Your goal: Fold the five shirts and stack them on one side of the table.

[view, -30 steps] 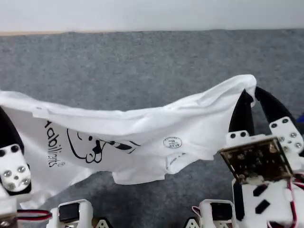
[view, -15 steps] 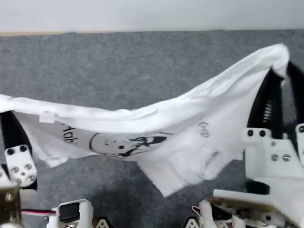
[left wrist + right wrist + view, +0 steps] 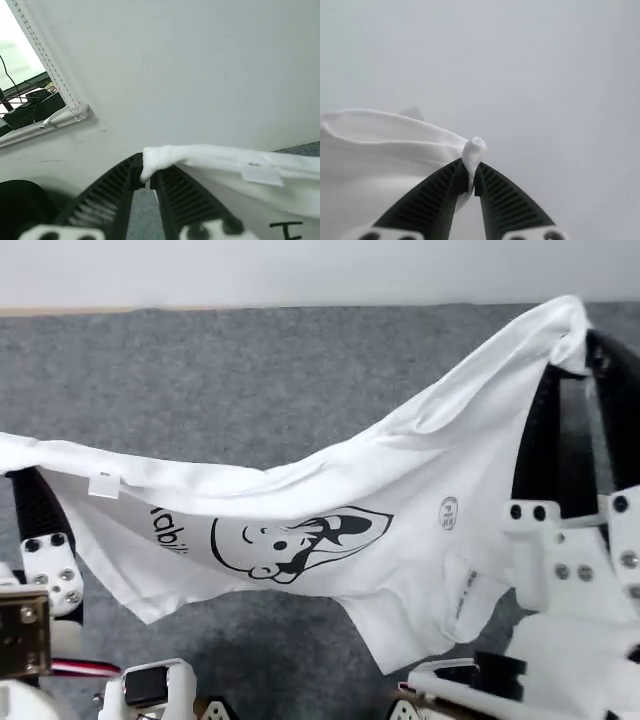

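The white T-shirt [image 3: 330, 490] with a black cartoon print hangs stretched in the air above the grey counter [image 3: 250, 370], strung between the two arms. The left tool [image 3: 146, 172] is pinched tight on a bunched corner at the lower end. The right tool [image 3: 471, 172] is clamped on another bunched bit, held higher, so the cloth slopes and sags between them.

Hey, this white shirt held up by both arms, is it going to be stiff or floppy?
Likely floppy: the white shirt sags between the left pincer and right pincer. Probably light, since two small pinches hold it aloft.
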Robot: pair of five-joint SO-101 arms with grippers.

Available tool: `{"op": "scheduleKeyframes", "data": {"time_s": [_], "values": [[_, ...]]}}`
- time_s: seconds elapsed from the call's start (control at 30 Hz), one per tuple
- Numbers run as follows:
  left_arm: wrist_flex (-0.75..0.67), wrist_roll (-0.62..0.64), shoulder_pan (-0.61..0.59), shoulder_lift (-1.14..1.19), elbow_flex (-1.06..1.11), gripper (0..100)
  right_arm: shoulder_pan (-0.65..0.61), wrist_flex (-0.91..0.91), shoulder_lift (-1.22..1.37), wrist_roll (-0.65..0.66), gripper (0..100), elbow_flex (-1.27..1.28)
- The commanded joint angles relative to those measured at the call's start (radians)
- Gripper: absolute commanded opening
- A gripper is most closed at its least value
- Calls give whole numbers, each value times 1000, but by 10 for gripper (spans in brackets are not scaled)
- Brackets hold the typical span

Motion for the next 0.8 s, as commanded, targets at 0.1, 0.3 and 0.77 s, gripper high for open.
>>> {"op": "scheduleKeyframes", "data": {"time_s": [0.1, 0.3, 0.77], "values": [[8, 6, 3, 11, 2, 3, -8, -119, 38, 84, 9, -31], [18, 8, 2, 2, 76, 3, -125, -159, 73, 201, 9, -31], [75, 9, 3, 2, -7, 3, -154, -90, 31, 201, 9, -32]]}}
